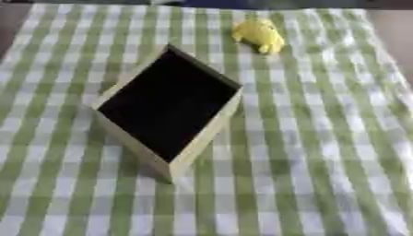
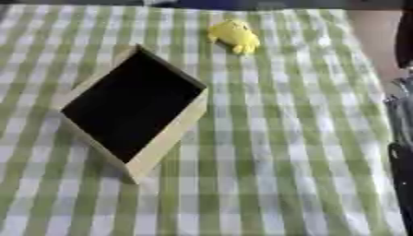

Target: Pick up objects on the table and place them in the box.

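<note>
Though barely visible, right hand (image 2: 402,175) idle - open or closed, cannot tell; yellow toy (image 2: 232,35) far ahead, slightly right, past cardboard box (image 2: 165,138) - open for receiving.

open box (image 1: 203,143) on checked cloth (image 1: 322,161), yellow toy (image 1: 259,35) beyond

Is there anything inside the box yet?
The box looks empty: only its dark inside shows. The near corner of its floor hides behind the wall. The yellow toy sits outside, on the checked cloth.
</note>
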